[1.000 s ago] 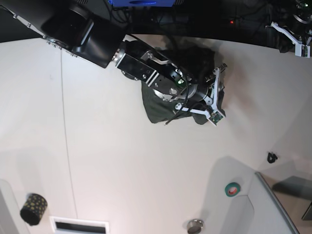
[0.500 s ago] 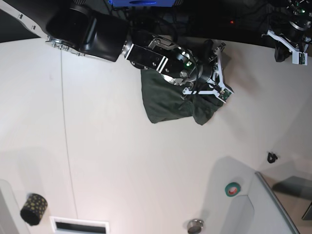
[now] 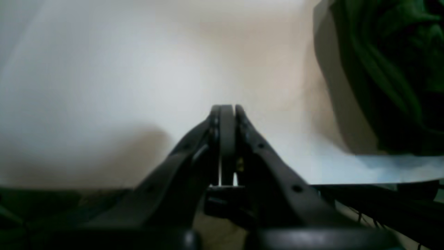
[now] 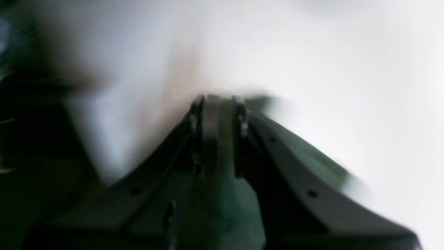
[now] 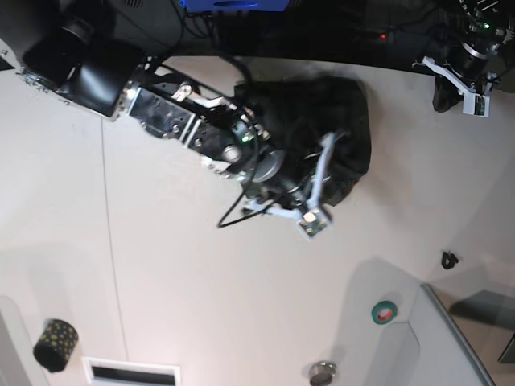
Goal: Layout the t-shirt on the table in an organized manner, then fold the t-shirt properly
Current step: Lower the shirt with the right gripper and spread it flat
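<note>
The dark green t-shirt (image 5: 342,121) is bunched in a heap at the far middle of the white table (image 5: 201,281). My right gripper (image 5: 310,181) comes in from the upper left and sits at the heap's near edge. In the right wrist view, which is blurred, my right gripper (image 4: 220,104) is shut on a fold of the t-shirt (image 4: 215,208). My left gripper (image 5: 444,95) hangs at the far right edge, apart from the cloth. Seen from the left wrist, my left gripper (image 3: 227,111) is shut on nothing, and the t-shirt (image 3: 381,69) lies off to its upper right.
A grey raised tray (image 5: 451,338) fills the near right corner, with a green tape roll (image 5: 384,311) and a small metal disc (image 5: 322,372) beside it. A black clip (image 5: 448,259) lies at the right. A dark speckled cylinder (image 5: 55,344) and a white slotted plate (image 5: 133,372) sit near left.
The right arm has swung toward the near side, its jaws closing on the cloth. The t-shirt is still a bunched heap. The left gripper shifted slightly left.
</note>
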